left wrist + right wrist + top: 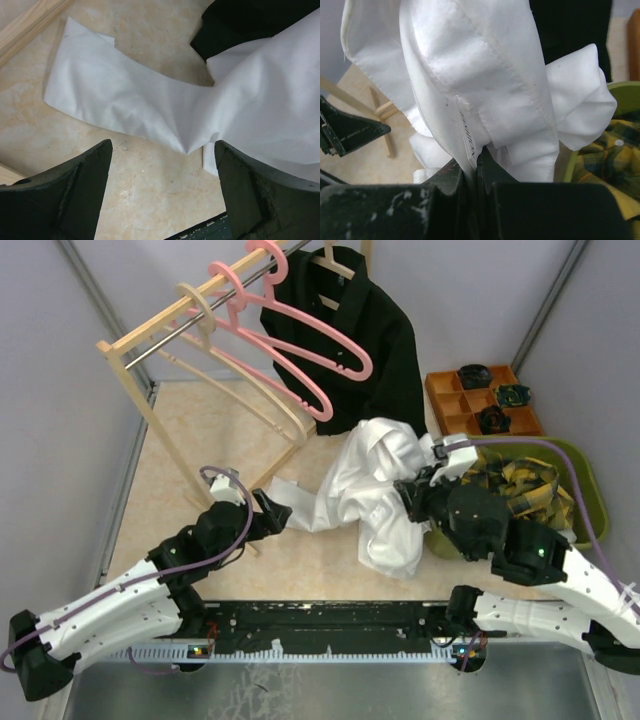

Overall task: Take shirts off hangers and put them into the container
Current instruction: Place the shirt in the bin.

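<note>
One white shirt (375, 485) lies bunched at the middle of the table (210, 430), with its upper part lifted. The right gripper (477, 167) is clamped tight on a fold of it by the collar label. A flat sleeve end stretches toward the table's left side. There the left gripper (162, 147) hovers with its jaws wide, holding nothing. A point of the cloth lies beyond and below its fingertips.

Just right of the shirt, at the table's right edge, sits the container (594, 490), with the plaid shirt (530, 485) crumpled inside it. The white shirt's lower folds hang beside its near-left rim.

At the back of the table, the black shirt (375, 330) hangs on a hanger from the wooden rack (140, 325). Bare pink hangers (322, 405) hang from the same bar. An orange tray (447, 400) sits in the back right corner, behind the container.
</note>
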Controlling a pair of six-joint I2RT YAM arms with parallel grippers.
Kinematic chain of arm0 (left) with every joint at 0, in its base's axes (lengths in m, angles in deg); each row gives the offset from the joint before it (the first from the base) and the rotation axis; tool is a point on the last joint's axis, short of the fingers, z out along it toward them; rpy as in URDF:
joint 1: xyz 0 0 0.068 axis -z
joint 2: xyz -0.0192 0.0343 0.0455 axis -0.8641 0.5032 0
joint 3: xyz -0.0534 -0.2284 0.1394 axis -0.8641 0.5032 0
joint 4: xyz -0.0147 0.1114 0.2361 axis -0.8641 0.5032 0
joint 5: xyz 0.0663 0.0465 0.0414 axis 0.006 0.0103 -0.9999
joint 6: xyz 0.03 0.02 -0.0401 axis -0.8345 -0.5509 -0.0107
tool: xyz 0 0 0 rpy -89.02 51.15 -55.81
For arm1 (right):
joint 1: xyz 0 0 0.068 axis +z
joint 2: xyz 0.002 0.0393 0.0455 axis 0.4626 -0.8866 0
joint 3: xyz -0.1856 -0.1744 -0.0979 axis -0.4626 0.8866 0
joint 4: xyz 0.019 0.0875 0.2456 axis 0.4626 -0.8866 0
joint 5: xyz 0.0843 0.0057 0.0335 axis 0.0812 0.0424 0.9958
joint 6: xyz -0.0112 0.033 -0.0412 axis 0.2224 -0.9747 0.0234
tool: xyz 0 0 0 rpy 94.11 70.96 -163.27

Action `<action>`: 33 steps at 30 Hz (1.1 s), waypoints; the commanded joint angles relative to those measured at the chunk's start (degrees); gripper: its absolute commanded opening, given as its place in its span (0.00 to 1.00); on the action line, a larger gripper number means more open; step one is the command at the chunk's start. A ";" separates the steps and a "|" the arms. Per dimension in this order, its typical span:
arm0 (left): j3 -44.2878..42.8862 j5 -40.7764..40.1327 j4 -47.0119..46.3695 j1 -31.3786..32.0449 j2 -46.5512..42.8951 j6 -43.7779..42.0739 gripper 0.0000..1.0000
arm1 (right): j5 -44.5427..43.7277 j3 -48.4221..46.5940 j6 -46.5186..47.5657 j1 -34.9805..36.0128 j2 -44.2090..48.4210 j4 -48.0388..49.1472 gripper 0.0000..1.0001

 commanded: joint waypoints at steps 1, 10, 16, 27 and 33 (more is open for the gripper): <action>1.19 -0.27 -1.73 0.18 -1.61 0.26 0.88 | -13.35 -8.81 6.76 0.44 1.33 0.27 0.00; 0.96 0.68 -3.03 0.20 -0.49 -0.26 0.88 | -44.40 -18.73 33.46 0.39 -4.05 11.18 0.00; 1.04 0.71 -2.98 0.14 -0.17 -0.18 0.88 | -53.00 -11.11 49.15 0.36 0.06 33.46 0.00; -0.08 2.23 -4.32 0.14 2.67 0.47 0.88 | -58.10 1.66 51.57 -1.25 -2.69 42.67 0.00; -0.46 3.83 -4.87 0.18 3.52 0.32 0.88 | -61.83 20.97 95.42 -11.96 -6.86 108.32 0.00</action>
